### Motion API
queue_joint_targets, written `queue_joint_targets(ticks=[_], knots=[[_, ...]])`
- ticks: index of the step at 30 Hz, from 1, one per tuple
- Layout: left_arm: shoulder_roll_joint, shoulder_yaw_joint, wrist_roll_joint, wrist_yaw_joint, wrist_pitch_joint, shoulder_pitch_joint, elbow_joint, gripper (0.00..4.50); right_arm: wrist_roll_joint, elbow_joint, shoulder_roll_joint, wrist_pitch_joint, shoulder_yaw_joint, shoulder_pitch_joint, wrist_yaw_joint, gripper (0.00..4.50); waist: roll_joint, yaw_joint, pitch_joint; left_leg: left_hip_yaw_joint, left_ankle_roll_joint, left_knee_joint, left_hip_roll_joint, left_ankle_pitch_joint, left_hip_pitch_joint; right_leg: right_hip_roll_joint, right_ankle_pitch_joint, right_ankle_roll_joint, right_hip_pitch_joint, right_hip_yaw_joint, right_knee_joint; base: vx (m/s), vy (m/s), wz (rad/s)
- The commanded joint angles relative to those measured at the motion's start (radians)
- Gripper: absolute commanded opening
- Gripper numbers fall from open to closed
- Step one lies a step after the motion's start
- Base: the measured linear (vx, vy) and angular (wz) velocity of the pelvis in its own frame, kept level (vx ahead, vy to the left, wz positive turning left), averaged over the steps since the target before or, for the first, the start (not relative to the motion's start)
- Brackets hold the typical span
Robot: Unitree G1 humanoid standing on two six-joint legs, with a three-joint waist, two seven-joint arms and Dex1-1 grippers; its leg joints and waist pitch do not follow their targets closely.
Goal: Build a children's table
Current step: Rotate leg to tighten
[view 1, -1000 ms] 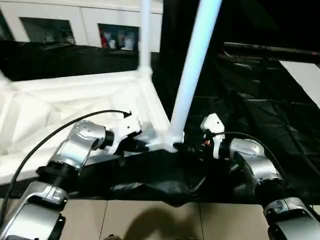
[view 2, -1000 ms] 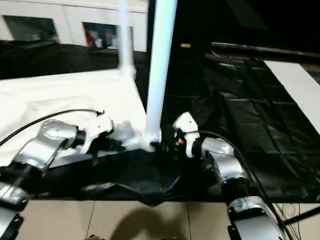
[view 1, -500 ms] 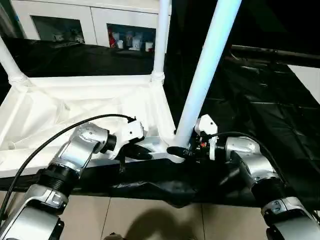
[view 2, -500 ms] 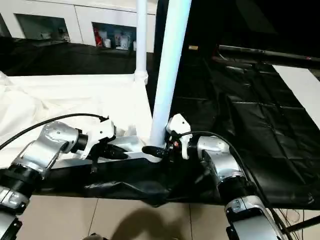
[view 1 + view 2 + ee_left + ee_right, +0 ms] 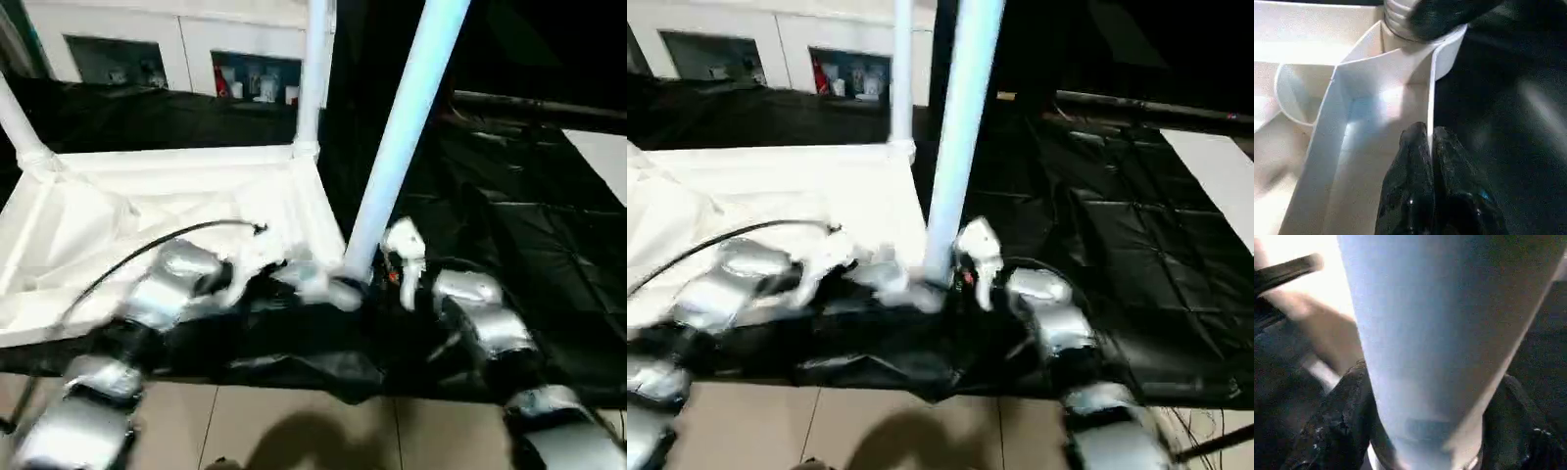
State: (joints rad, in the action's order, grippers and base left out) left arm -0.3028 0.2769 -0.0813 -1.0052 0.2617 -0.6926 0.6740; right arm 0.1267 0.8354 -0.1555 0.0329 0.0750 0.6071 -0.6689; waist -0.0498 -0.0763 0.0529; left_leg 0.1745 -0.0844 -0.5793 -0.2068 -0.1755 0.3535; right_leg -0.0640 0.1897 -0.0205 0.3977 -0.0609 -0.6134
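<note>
Behind the desk (image 5: 549, 245), white cabinets (image 5: 167, 44) with glass-fronted niches holding small coloured items (too blurred to identify). Black sheeting, creased and glossy, draped over the desk and bunched in folds along its near edge; beige tiled floor (image 5: 294, 431) below. A flat white board (image 5: 602, 162) lying at the far right on the black sheet. A black cable (image 5: 147, 250) arcing from the left forearm over the white plastic.

On the desk's left half, the tabletop (image 5: 118, 211) lying underside up: white plastic, rectangular, with raised walls, ribs and round corner sockets. Three legs visible standing upright from it: near leg (image 5: 402, 147) in the near right corner, leaning slightly right, bluish-white smooth tube; far leg (image 5: 313, 73) at the far right corner; another leg (image 5: 20, 122) at the far left corner, rising from a ringed collar.

Left pincer (image 5: 1427, 142) clenched on the tabletop's thin outer side wall near the near-right socket, one black finger on each face of the wall. Right pincer (image 5: 1425, 421) spread around the base of the near leg, with rough black fingers (image 5: 1337, 421) on either side of the tube just above its socket; cannot tell whether pressing or merely flanking. Both silver forearms blurred in the head views.
</note>
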Motion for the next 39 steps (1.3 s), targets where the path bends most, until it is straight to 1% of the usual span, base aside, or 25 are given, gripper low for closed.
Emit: queue_joint_targets(ticks=[1, 3, 4, 5, 7, 8, 10, 12, 14, 16, 17, 19, 20, 21, 22, 23, 25, 26, 27, 28, 30, 31, 35, 37, 39], knots=[[0.043, -0.065, 0.019, 0.178, 0.049, 0.001, 0.084, 0.00, -0.029, 0.062, 0.005, -0.020, -0.025, 0.001, 0.139, 2.64, 0.000, 0.008, -0.054, -0.005, -0.023, 0.068, -0.021, -0.264, -0.014, -0.075, 0.424, -0.144, -0.037, 0.044, 0.095, 0.000, 0.000, 0.00], [0.110, -0.112, 0.032, 0.335, 0.080, -0.046, 0.158, 0.00, -0.021, 0.128, 0.063, -0.040, -0.066, 0.049, 0.350, 2.64, -0.005, 0.011, -0.054, -0.005, -0.017, 0.067, -0.019, -0.265, -0.014, -0.075, 0.419, -0.136, -0.035, 0.044, 0.097, 0.000, 0.000, 0.00], [0.115, -0.115, 0.033, 0.345, 0.081, -0.050, 0.164, 0.00, -0.022, 0.133, 0.067, -0.041, -0.068, 0.054, 0.368, 2.64, -0.008, 0.016, -0.054, -0.002, -0.014, 0.065, -0.016, -0.263, -0.012, -0.072, 0.421, -0.133, -0.033, 0.044, 0.098, 0.000, 0.000, 0.00], [0.131, -0.124, 0.037, 0.378, 0.084, -0.063, 0.181, 0.00, -0.024, 0.150, 0.081, -0.045, -0.074, 0.069, 0.422, 2.64, -0.007, 0.015, -0.056, -0.002, -0.008, 0.064, -0.014, -0.262, -0.016, -0.074, 0.432, -0.125, -0.030, 0.042, 0.100, 0.000, 0.000, 0.00], [0.155, -0.138, 0.041, 0.436, 0.078, -0.085, 0.208, 0.00, -0.023, 0.174, 0.106, -0.049, -0.081, 0.096, 0.492, 2.64, -0.006, 0.015, -0.060, -0.002, 0.012, 0.063, -0.014, -0.248, -0.009, -0.075, 0.406, -0.118, -0.033, 0.040, 0.100, 0.000, 0.000, 0.00], [0.168, -0.141, 0.041, 0.459, 0.077, -0.099, 0.225, 0.00, -0.023, 0.189, 0.125, -0.047, -0.086, 0.114, 0.534, 2.64, -0.006, 0.015, -0.060, -0.002, 0.012, 0.063, -0.014, -0.248, -0.009, -0.075, 0.406, -0.118, -0.033, 0.040, 0.100, 0.000, 0.000, 0.00], [0.175, -0.138, 0.037, 0.467, 0.074, -0.107, 0.231, 0.00, -0.021, 0.200, 0.142, -0.044, -0.087, 0.125, 0.535, 2.64, -0.007, 0.013, -0.066, -0.001, 0.024, 0.063, -0.016, -0.207, -0.002, -0.074, 0.306, -0.134, -0.038, 0.040, 0.087, 0.000, 0.000, 0.00], [0.178, -0.131, 0.026, 0.459, 0.066, -0.113, 0.238, 0.00, -0.021, 0.212, 0.159, -0.027, -0.084, 0.133, 0.499, 2.64, -0.008, 0.013, -0.066, 0.002, 0.040, 0.061, -0.015, -0.187, 0.002, -0.074, 0.250, -0.151, -0.040, 0.040, 0.081, 0.000, 0.000, 0.00], [0.165, -0.104, 0.003, 0.410, 0.041, -0.107, 0.235, 0.00, -0.002, 0.199, 0.174, 0.017, -0.091, 0.127, 0.384, 2.64, -0.010, 0.011, -0.066, 0.003, 0.057, 0.060, -0.016, -0.174, 0.003, -0.077, 0.223, -0.165, -0.042, 0.040, 0.079, 0.000, 0.000, 0.00], [0.157, -0.096, 0.000, 0.388, 0.037, -0.102, 0.228, 0.00, 0.009, 0.186, 0.173, 0.028, -0.093, 0.121, 0.345, 3.20, -0.011, 0.010, -0.067, 0.004, 0.065, 0.059, -0.016, -0.163, 0.005, -0.077, 0.208, -0.170, -0.046, 0.041, 0.077, 0.000, 0.000, 0.00], [0.137, -0.074, -0.006, 0.328, 0.029, -0.086, 0.205, 0.00, 0.020, 0.154, 0.156, 0.041, -0.086, 0.107, 0.285, 3.34, -0.016, 0.008, -0.066, 0.003, 0.077, 0.059, -0.016, -0.151, 0.008, -0.078, 0.204, -0.174, -0.049, 0.038, 0.076, 0.000, 0.000, 0.00], [0.105, -0.041, -0.009, 0.241, 0.028, -0.060, 0.165, 0.00, 0.030, 0.109, 0.118, 0.036, -0.071, 0.090, 0.202, 3.44, -0.015, 0.007, -0.064, 0.001, 0.087, 0.060, -0.018, -0.154, 0.012, -0.080, 0.207, -0.171, -0.051, 0.037, 0.076, 0.000, 0.000, 0.00], [0.097, -0.034, -0.007, 0.225, 0.041, -0.054, 0.156, 0.00, 0.034, 0.098, 0.106, 0.035, -0.067, 0.086, 0.179, 3.57, -0.016, 0.016, -0.065, -0.003, 0.086, 0.063, -0.017, -0.144, 0.026, -0.081, 0.218, -0.155, -0.062, 0.034, 0.074, 0.000, 0.000, 0.00], [0.084, -0.025, -0.008, 0.205, 0.042, -0.046, 0.145, 0.00, 0.040, 0.080, 0.089, 0.026, -0.062, 0.079, 0.143, 3.57, -0.014, 0.022, -0.064, -0.006, 0.074, 0.065, -0.017, -0.143, 0.026, -0.080, 0.240, -0.146, -0.061, 0.031, 0.076, 0.000, 0.000, 0.00], [0.074, -0.019, -0.008, 0.186, 0.038, -0.039, 0.136, 0.00, 0.045, 0.064, 0.075, 0.014, -0.055, 0.072, 0.108, 3.76, -0.013, 0.021, -0.066, -0.006, 0.070, 0.064, -0.018, -0.148, 0.021, -0.081, 0.248, -0.146, -0.058, 0.031, 0.078, 0.000, 0.000, 0.00], [0.047, -0.006, -0.006, 0.137, 0.032, -0.021, 0.110, 0.00, 0.056, 0.014, 0.031, -0.023, -0.032, 0.051, 0.002, 3.76, -0.015, 0.020, -0.064, -0.004, 0.073, 0.062, -0.022, -0.164, 0.011, -0.079, 0.246, -0.163, -0.053, 0.033, 0.081, 0.000, 0.000, 0.00], [0.036, -0.002, -0.005, 0.117, 0.032, -0.014, 0.099, 0.00, 0.057, -0.003, 0.013, -0.036, -0.024, 0.043, -0.047, 3.91, -0.016, 0.021, -0.063, -0.003, 0.079, 0.061, -0.023, -0.163, 0.012, -0.078, 0.232, -0.174, -0.051, 0.035, 0.079, 0.000, 0.000, 0.00], [0.012, 0.011, -0.004, 0.067, 0.007, 0.001, 0.076, 0.00, 0.050, -0.035, -0.024, -0.042, 0.001, 0.024, -0.125, 3.91, -0.012, 0.021, -0.063, -0.002, 0.076, 0.062, -0.024, -0.166, 0.008, -0.078, 0.233, -0.185, -0.047, 0.035, 0.079, 0.000, 0.000, 0.00], [-0.008, 0.020, 0.000, 0.026, -0.006, 0.013, 0.054, 0.00, 0.043, -0.060, -0.055, -0.041, 0.023, 0.008, -0.185, 3.91, -0.014, 0.018, -0.062, -0.004, 0.074, 0.063, -0.027, -0.168, 0.011, -0.079, 0.229, -0.184, -0.050, 0.034, 0.077, 0.000, 0.000, 0.00], [-0.038, 0.034, 0.007, -0.044, -0.031, 0.033, 0.016, 0.00, 0.032, -0.089, -0.096, -0.036, 0.048, -0.013, -0.262, 3.91, -0.013, 0.017, -0.063, -0.003, 0.076, 0.062, -0.028, -0.169, 0.008, -0.080, 0.216, -0.190, -0.049, 0.035, 0.076, 0.000, 0.000, 0.00], [-0.071, 0.049, 0.022, -0.119, -0.042, 0.057, -0.036, 0.00, 0.030, -0.120, -0.130, -0.043, 0.065, -0.031, -0.335, 3.91, -0.012, 0.015, -0.064, 0.000, 0.079, 0.061, -0.028, -0.158, 0.006, -0.077, 0.186, -0.205, -0.046, 0.037, 0.073, 0.000, 0.000, 0.00], [-0.096, 0.061, 0.038, -0.173, -0.046, 0.076, -0.081, 0.00, 0.031, -0.136, -0.148, -0.054, 0.078, -0.041, -0.380, 3.91, -0.014, 0.015, -0.064, -0.001, 0.081, 0.061, -0.029, -0.153, 0.009, -0.079, 0.173, -0.213, -0.049, 0.037, 0.069, 0.000, 0.000, 0.00], [-0.123, 0.078, 0.058, -0.238, -0.067, 0.094, -0.135, 0.00, 0.040, -0.172, -0.167, -0.077, 0.108, -0.060, -0.454, 3.91, -0.013, 0.012, -0.064, 0.000, 0.079, 0.062, -0.031, -0.146, 0.005, -0.079, 0.152, -0.226, -0.046, 0.038, 0.066, 0.000, 0.000, 0.00], [-0.126, 0.077, 0.074, -0.263, -0.053, 0.101, -0.163, 0.00, 0.019, -0.174, -0.171, -0.069, 0.125, -0.063, -0.459, 3.91, -0.012, 0.010, -0.062, 0.003, 0.071, 0.062, -0.032, -0.158, -0.002, -0.077, 0.149, -0.236, -0.041, 0.039, 0.066, 0.000, 0.000, 0.00], [-0.128, 0.078, 0.076, -0.270, -0.046, 0.104, -0.175, 0.00, 0.017, -0.176, -0.168, -0.074, 0.126, -0.063, -0.458, 3.91, -0.013, 0.011, -0.061, 0.003, 0.063, 0.063, -0.032, -0.166, 0.000, -0.077, 0.156, -0.237, -0.042, 0.039, 0.065, 0.000, 0.000, 0.00]])
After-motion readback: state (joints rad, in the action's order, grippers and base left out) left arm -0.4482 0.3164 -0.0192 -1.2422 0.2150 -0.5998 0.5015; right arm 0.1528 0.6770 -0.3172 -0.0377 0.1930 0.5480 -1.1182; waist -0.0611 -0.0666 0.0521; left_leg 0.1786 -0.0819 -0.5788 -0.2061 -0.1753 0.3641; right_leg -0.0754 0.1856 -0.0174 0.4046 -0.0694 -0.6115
